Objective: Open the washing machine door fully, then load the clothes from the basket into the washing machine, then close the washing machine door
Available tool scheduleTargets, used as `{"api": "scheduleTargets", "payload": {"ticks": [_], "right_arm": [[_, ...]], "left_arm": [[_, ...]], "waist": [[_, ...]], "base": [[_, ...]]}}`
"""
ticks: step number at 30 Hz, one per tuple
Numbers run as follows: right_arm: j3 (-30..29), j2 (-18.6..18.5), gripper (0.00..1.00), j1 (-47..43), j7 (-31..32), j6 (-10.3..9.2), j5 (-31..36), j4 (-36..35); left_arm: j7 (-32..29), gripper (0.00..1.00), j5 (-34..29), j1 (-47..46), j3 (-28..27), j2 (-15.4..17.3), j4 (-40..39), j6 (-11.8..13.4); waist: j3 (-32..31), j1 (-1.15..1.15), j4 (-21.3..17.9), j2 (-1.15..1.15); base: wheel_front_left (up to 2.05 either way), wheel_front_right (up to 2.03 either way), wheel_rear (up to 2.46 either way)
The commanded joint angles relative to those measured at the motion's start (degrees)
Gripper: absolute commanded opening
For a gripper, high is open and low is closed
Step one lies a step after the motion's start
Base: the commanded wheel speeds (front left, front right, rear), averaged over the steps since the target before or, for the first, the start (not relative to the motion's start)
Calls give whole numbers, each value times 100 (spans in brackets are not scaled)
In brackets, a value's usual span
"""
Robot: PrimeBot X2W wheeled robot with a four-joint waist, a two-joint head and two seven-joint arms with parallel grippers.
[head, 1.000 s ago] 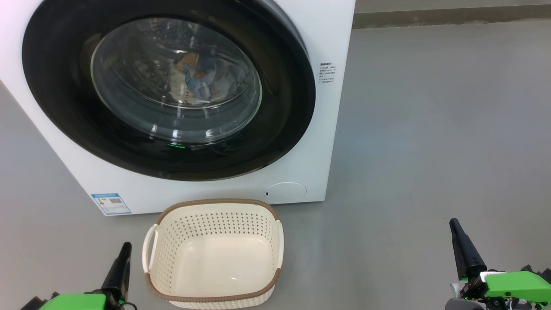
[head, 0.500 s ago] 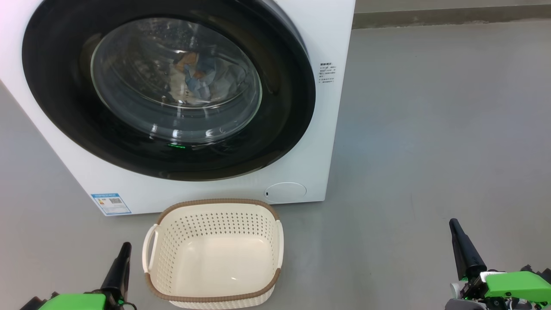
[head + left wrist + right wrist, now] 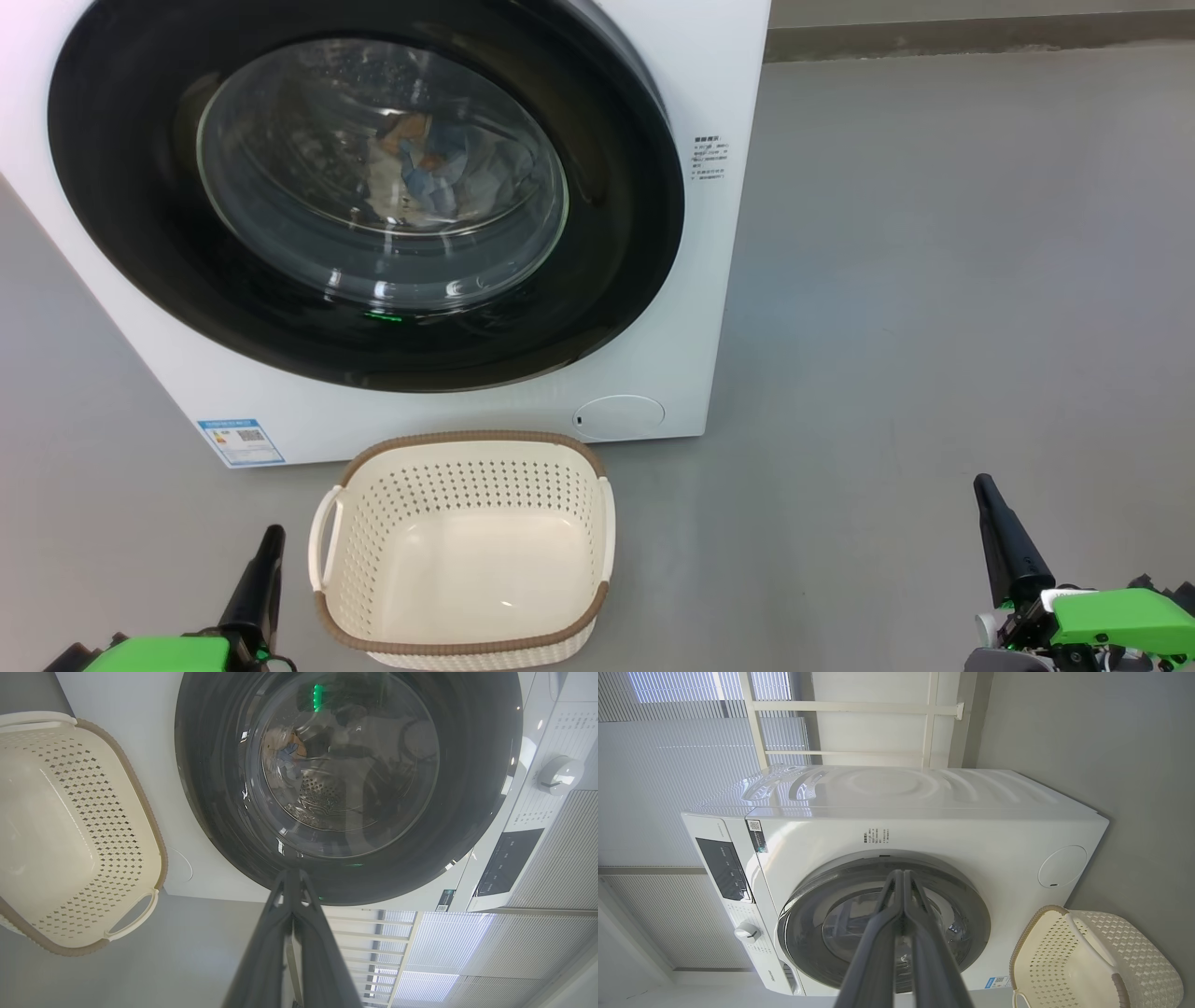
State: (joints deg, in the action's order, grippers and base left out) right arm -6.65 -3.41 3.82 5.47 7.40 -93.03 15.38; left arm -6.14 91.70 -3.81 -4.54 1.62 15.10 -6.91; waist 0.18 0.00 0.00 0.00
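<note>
The white boxy washing machine (image 3: 420, 420) is cut off top and left; light-blue clothes (image 3: 429, 173) blur behind its shut glossy black round door (image 3: 611, 280). Its blue label sticker (image 3: 241, 441) is unreadable. The cream perforated plastic basket (image 3: 467, 436) stands just before it. The left gripper (image 3: 274, 534) and right gripper (image 3: 980, 482) are pinched closed, empty.

My left claw (image 3: 273, 534) sits low and closed tight, with the basket (image 3: 467, 437) just to its right on the floor (image 3: 934, 280). Up beyond that claw stands the washing machine (image 3: 719, 75), its washing machine door (image 3: 121, 187) shut and clothes (image 3: 429, 168) visible behind the glass (image 3: 280, 215). My right claw (image 3: 982, 485), likewise closed, hovers far right of the basket.
</note>
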Motion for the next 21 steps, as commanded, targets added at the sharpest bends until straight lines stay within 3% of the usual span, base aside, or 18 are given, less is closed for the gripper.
{"api": "scheduleTargets", "payload": {"ticks": [1,21], "right_arm": [[98,-9,0,228,34,9,16,-140],[77,5,0,230,51,9,34,-138]], "left_arm": [[-34,0,48,-238,-197,126,-105,-58],[-34,0,48,-238,-197,126,-105,-58]], "waist": [[0,0,0,0],[0,0,0,0]], "base": [[0,0,0],[0,0,0]]}}
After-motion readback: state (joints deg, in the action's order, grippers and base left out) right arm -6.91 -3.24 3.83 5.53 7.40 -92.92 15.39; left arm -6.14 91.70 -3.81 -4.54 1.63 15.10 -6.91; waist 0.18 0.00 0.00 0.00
